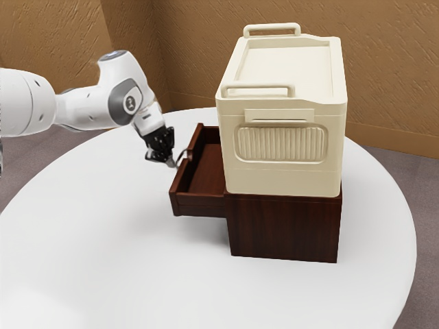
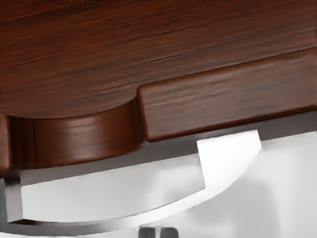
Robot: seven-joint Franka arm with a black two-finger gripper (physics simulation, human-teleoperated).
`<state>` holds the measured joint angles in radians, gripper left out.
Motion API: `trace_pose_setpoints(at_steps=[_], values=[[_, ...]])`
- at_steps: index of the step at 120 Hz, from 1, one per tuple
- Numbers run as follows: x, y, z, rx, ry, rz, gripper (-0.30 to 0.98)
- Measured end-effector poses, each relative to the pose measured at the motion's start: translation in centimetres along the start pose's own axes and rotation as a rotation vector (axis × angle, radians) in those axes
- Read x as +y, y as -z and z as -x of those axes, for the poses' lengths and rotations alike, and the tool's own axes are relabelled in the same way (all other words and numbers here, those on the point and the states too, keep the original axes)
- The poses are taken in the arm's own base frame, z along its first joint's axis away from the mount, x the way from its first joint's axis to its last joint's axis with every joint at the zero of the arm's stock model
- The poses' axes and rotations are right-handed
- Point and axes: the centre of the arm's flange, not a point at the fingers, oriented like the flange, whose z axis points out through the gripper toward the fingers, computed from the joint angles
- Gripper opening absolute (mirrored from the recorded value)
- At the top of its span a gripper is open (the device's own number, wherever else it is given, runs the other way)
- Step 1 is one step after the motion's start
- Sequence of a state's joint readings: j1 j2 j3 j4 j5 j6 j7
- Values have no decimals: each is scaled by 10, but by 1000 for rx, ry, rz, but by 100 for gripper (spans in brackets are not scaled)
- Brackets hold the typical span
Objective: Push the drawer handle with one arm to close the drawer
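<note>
Well, your claw point(image 2: 158, 232) was pressed together, its two tips side by side with at most a sliver between them and nothing pinched. Just ahead of it, on the drawer's side, was the curved metal handle point(image 2: 229, 161), roughly facing the tips; you couldn't tell whether they touched. Your best move was to meet the bow near its middle and push straight along the drawer's slide, toward the exterior view's right. A push off to one end could have skewed the drawer, and tips set too high or low might have slipped past the bow, so an even, gentle press suited you. Behind the handle, the drawer point(image 1: 200, 205) stuck out of the cabinet point(image 1: 285, 227) toward the table's point(image 1: 103, 240) edge on the arm's side. A cream box point(image 1: 282, 175) sat on the cabinet.
</note>
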<state>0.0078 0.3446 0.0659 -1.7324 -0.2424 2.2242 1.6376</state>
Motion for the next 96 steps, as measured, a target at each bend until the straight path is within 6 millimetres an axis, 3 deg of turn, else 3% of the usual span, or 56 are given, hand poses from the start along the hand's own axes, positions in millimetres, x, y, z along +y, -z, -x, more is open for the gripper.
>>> trace_pose_setpoints(at_steps=[96], values=[[-18,-20,-61,135,-69,-10,-10]])
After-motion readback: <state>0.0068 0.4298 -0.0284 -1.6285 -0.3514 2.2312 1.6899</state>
